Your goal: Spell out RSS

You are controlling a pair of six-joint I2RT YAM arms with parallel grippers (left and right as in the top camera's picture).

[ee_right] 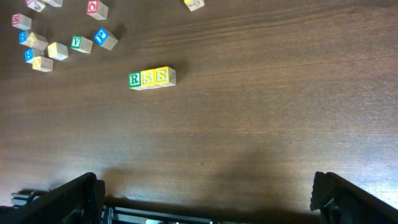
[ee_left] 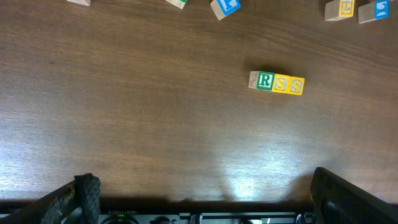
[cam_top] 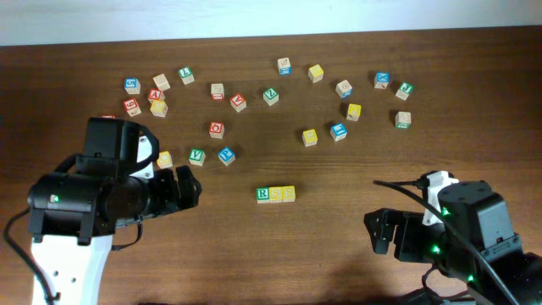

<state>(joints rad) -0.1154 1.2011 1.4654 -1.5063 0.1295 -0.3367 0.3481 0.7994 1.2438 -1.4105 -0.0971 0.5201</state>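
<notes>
Three letter blocks stand touching in a row at the table's middle: a green R block, a yellow S block and a second yellow S block. The row shows in the left wrist view, R then the two S blocks, and in the right wrist view. My left gripper is open and empty, left of the row. My right gripper is open and empty, right of and nearer than the row.
Several loose letter blocks lie scattered across the far half of the table, a cluster at far left and another at far right. A yellow block and a green block lie nearest my left gripper.
</notes>
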